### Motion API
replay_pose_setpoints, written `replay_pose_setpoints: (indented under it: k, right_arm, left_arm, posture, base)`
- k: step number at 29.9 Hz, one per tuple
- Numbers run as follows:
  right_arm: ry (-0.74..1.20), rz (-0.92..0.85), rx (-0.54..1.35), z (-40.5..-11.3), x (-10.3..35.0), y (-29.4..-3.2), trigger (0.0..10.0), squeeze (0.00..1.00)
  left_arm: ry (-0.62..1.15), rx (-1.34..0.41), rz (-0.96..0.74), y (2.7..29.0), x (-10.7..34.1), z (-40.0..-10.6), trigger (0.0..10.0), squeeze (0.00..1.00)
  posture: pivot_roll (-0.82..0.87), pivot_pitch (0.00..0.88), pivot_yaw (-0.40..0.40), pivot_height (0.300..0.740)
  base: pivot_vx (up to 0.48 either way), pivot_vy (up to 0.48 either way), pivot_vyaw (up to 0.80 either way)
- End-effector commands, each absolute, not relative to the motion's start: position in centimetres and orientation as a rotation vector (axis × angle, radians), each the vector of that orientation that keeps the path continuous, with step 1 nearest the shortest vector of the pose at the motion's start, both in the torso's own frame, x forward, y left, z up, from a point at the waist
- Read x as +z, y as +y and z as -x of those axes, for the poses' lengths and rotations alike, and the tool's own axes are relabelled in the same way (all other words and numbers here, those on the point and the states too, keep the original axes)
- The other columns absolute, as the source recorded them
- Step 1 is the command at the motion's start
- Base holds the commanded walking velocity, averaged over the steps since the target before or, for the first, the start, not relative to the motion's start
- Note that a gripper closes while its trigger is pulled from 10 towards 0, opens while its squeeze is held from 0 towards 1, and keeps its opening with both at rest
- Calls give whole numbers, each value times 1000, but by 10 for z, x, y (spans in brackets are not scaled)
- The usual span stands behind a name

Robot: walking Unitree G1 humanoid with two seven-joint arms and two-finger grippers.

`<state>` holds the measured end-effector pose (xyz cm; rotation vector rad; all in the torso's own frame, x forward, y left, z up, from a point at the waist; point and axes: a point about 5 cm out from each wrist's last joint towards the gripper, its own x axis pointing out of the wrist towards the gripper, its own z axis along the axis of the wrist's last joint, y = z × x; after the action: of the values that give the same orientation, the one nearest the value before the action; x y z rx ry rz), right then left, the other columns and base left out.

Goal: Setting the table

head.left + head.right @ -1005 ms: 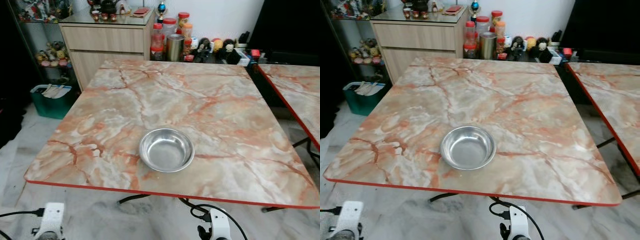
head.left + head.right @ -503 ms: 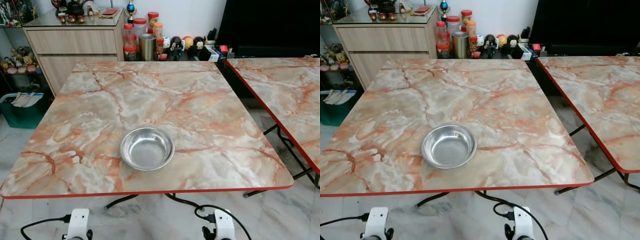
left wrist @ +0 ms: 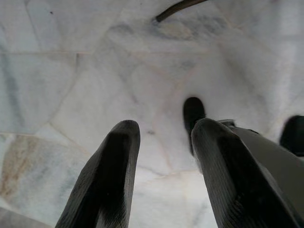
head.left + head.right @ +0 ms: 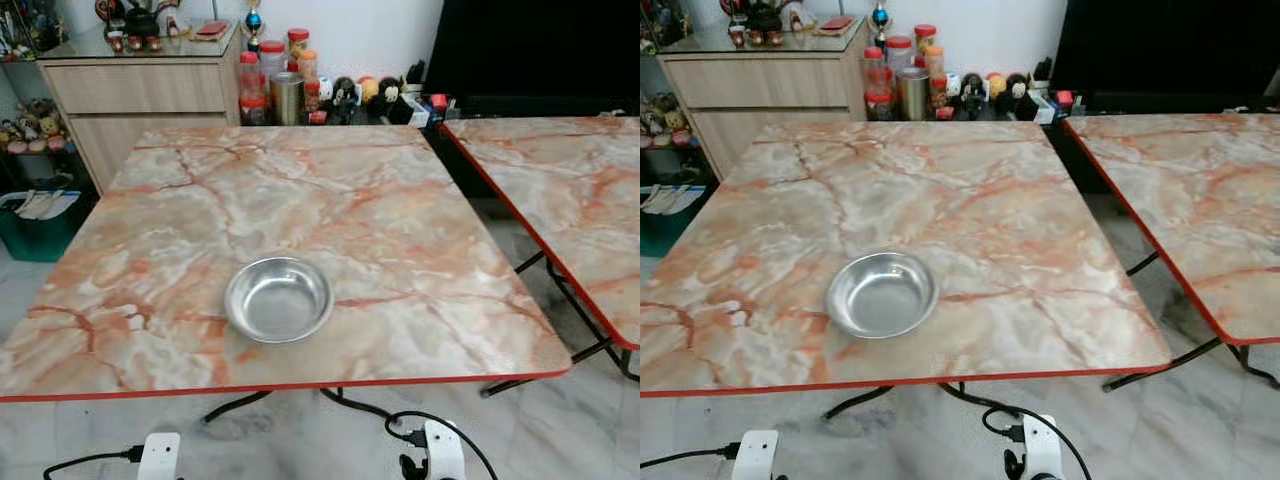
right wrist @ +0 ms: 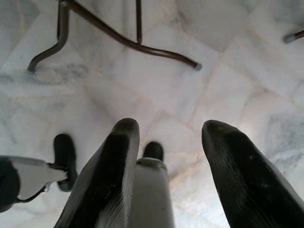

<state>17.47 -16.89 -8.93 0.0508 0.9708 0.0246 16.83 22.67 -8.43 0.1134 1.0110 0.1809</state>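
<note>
A shiny steel bowl [image 4: 278, 298] sits empty and upright on the marble-patterned table [image 4: 380, 200], near its front edge and a little left of centre. Both arms hang below the table edge, their white wrists [image 4: 160, 455] [image 4: 442, 450] showing at the bottom of the eye views. The left gripper [image 3: 161, 130] points at the pale floor with its two black fingers apart and nothing between them. The right gripper [image 5: 168, 130] also hangs over the floor, open and empty.
A second marble table [image 4: 570, 190] stands to the right with a gap of floor between. Behind are a wooden cabinet [image 4: 140, 95], jars and a steel tin [image 4: 288, 95], a green bin [image 4: 35, 215] at left. Black table legs [image 5: 118, 35] cross the floor below.
The camera has swung, so the whole scene has slid left and the second table shows more. The bowl rests in the same spot on the table. Both arms still hang low but are moving.
</note>
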Motion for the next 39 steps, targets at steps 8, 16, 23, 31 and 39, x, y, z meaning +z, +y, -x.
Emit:
replay_pose_setpoints:
  k: [8,16,23,31,39]
  right_arm:
    - [963,-39,21,-176,-88,-173,10000,0]
    - [957,-40,28,-178,-87,-170,10000,0]
    - [966,-29,35,-176,-88,-172,10000,0]
    - [958,27,48,-177,-87,-176,10000,0]
    - [965,-4,19,-177,-87,-179,10000,0]
  left_arm:
    - [1053,200,-126,229,-89,-157,10000,0]
    - [1051,189,-128,226,-88,-161,10000,0]
    - [1061,180,-132,223,-89,-161,10000,0]
    - [1077,177,-123,221,-90,-159,10000,0]
    - [1073,157,-122,215,-89,-166,10000,0]
  posture:
    - [14,0,-29,740]
    - [4,0,-25,740]
    - [0,0,-28,740]
    - [-18,0,-24,740]
    - [-27,0,-32,740]
  base:
    - [0,-337,0]
    - [0,-312,0]
    - [275,-316,0]
    - [377,-272,129]
    - [420,-30,222]
